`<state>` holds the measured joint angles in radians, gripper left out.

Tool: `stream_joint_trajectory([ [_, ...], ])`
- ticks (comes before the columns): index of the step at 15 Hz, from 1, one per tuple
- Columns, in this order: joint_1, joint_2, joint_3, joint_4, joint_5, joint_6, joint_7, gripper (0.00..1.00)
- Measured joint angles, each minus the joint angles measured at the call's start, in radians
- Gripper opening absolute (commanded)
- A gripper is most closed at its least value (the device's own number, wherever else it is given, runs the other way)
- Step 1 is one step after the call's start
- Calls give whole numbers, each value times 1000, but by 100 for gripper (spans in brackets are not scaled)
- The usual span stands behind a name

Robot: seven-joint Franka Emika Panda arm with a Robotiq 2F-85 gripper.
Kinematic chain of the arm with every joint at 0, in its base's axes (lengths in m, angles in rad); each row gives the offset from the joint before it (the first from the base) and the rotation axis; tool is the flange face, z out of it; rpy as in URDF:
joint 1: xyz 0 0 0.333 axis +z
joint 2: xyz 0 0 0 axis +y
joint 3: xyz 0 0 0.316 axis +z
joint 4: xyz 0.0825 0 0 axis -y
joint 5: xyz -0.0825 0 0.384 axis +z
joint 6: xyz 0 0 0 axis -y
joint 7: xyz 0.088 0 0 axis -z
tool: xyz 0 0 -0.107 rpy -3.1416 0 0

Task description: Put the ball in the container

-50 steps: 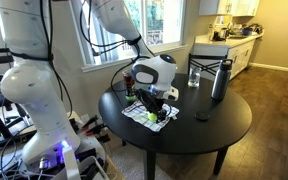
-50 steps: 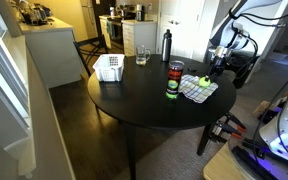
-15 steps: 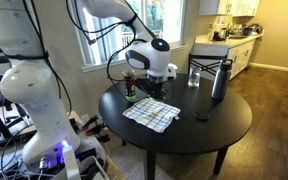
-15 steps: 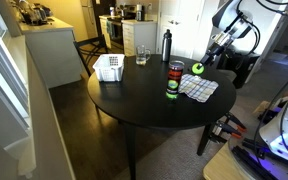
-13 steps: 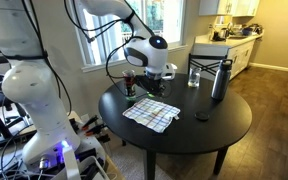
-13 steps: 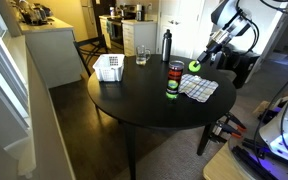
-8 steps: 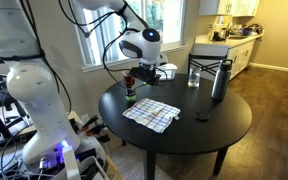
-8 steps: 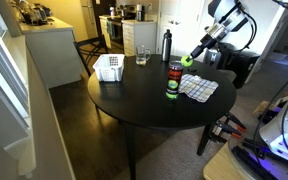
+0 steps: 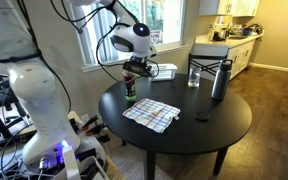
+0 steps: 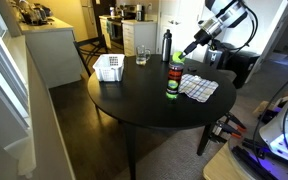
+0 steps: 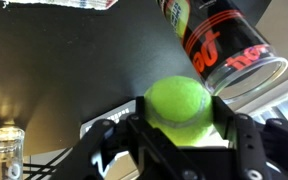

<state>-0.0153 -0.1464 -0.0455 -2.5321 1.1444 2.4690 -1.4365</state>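
The gripper [image 11: 180,118] is pinched tight on the ball [image 11: 178,102], so the ball cannot drop. It holds the ball up in the air, close above the container [image 10: 172,82], so the ball can fall in. The container stands up on the round table [image 10: 134,110], beside the checkered cloth [image 10: 199,87]. In the wrist view its open top sits a bit to one side of the ball; I think the ball needs lining up first.
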Motion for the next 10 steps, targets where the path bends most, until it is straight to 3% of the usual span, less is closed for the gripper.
stream_joint_trajectory([
  [10,37,-109,26,-60,97,63,-163,40],
])
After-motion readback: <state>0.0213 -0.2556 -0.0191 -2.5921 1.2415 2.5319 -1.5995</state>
